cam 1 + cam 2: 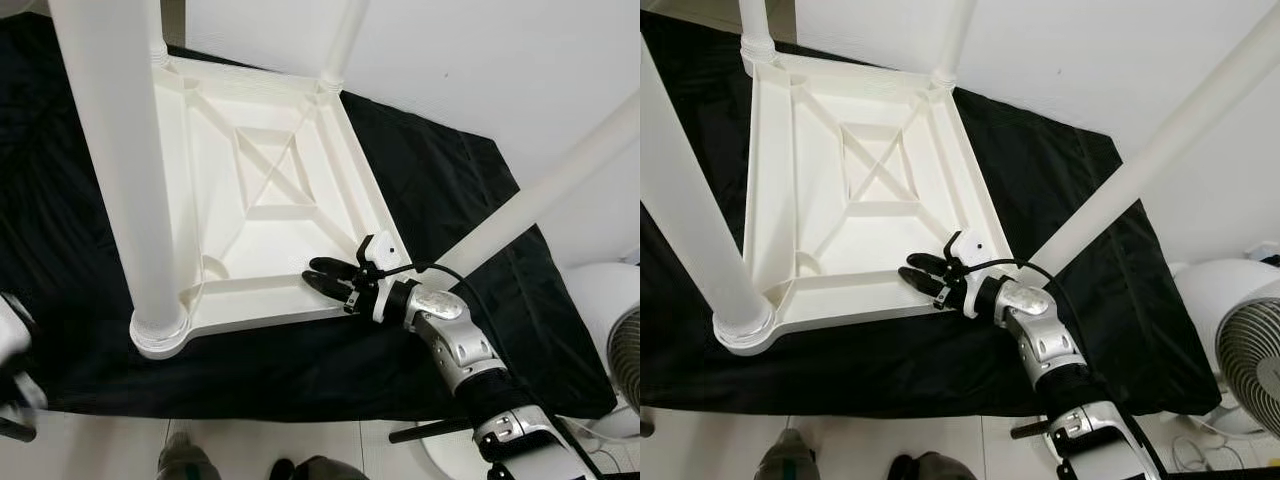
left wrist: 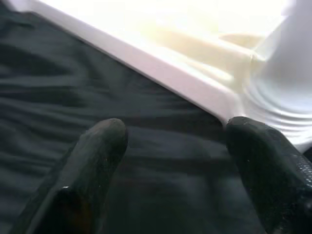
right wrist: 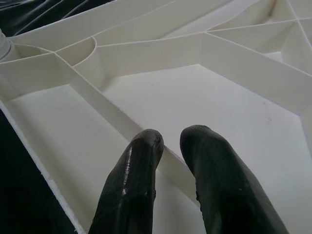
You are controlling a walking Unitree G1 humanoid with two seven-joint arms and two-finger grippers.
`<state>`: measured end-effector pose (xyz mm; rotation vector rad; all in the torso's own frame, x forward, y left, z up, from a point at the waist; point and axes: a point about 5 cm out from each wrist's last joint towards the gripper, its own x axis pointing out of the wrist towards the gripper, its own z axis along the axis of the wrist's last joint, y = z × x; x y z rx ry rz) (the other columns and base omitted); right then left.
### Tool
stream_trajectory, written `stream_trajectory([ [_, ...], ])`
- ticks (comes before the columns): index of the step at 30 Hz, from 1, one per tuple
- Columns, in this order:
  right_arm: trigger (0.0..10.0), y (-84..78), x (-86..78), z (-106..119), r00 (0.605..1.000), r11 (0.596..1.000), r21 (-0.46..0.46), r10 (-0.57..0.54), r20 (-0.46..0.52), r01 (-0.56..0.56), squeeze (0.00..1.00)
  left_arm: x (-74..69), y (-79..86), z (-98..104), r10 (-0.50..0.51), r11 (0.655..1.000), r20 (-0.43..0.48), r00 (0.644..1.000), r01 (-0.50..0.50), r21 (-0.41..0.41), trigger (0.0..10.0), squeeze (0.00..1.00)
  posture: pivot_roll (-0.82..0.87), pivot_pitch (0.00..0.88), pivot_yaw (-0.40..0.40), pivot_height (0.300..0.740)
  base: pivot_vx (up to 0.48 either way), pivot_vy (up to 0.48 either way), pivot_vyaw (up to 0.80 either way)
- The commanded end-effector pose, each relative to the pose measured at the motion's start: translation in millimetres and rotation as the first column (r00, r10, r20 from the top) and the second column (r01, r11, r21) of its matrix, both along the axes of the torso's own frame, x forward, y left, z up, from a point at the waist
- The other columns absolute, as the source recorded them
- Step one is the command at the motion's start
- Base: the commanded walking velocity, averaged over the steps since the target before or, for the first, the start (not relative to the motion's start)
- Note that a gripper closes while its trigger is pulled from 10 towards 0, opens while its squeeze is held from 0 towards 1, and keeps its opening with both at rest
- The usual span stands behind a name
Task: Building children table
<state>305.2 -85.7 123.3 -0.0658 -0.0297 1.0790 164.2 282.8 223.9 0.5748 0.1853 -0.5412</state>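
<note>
At the near edge of the head view, shoes (image 1: 185, 462) of a person stand on a pale floor (image 1: 90, 445). Just beyond them a black cloth (image 1: 440, 180) is spread across a table top.

On the cloth lies a white plastic table (image 1: 270, 170), upside down, its ribbed underside facing up. Ribs form a diamond with a cross in the middle. Three white legs stand up from its corners: one thick and close at the near left corner (image 1: 115, 170), and two at the far corners (image 1: 345, 40). A fourth leg (image 1: 540, 200) slants up and away from the near right corner toward the right.

The right gripper (image 1: 322, 275) reaches in from the lower right on a silver arm (image 1: 465, 345) and lies low over the table's near right corner. In the right wrist view its two black fingers (image 3: 131, 185) sit close together with a narrow gap, straddling a thin rib of the table; whether they press on it cannot be told.

The left gripper (image 2: 170, 146) hovers over the cloth just beside the table's near left corner. Its fingers (image 2: 92, 151) are spread wide with nothing between them.

A white fan (image 1: 1250, 360) stands on the floor at the far right.
</note>
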Motion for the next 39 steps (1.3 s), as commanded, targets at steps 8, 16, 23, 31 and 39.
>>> stream_trajectory([
  [8, 10.0, -9.4, 1.8, -2, 0.981, 0.978, 0.078, -0.194, 0.012, 0.192, 0.00, 59.2, 4.3, 6, 0.231, 0.969, 0.232, 0.945, -0.202, -0.141, 10.0, 0.00, 0.37, 0.083, -0.168, 0.740, 0.000, 0.000, 0.00],
  [16, 10.0, -14.0, 1.0, 0, 0.963, 0.958, 0.113, -0.269, 0.023, 0.265, 0.00, 88.8, -4.2, 17, 0.258, 0.949, 0.306, 0.916, -0.181, -0.259, 10.0, 0.00, 0.31, 0.069, -0.129, 0.740, 0.000, 0.000, 0.00],
  [23, 10.0, -31.5, -3.4, 1, 0.904, 0.899, 0.137, -0.425, 0.051, 0.416, 0.00, 128.4, -33.6, 22, 0.162, 0.931, 0.319, 0.934, -0.038, -0.363, 10.0, 0.00, 0.23, 0.047, -0.078, 0.740, 0.000, 0.000, 0.00],
  [31, 10.0, -34.4, -20.2, -1, 0.862, 0.856, 0.159, -0.505, 0.051, 0.492, 0.00, 148.0, -65.1, 17, 0.034, 0.909, 0.299, 0.954, 0.095, -0.407, 10.0, 0.00, 0.14, 0.031, -0.029, 0.740, 0.000, 0.000, 0.00],
  [39, 10.0, -55.5, -31.9, 2, 0.798, 0.795, 0.169, -0.599, 0.068, 0.583, 0.00, 134.8, -96.6, 10, -0.176, 0.838, 0.246, 0.953, 0.276, -0.471, 10.0, 0.00, 0.12, 0.025, -0.016, 0.740, 0.000, 0.000, 0.00],
])
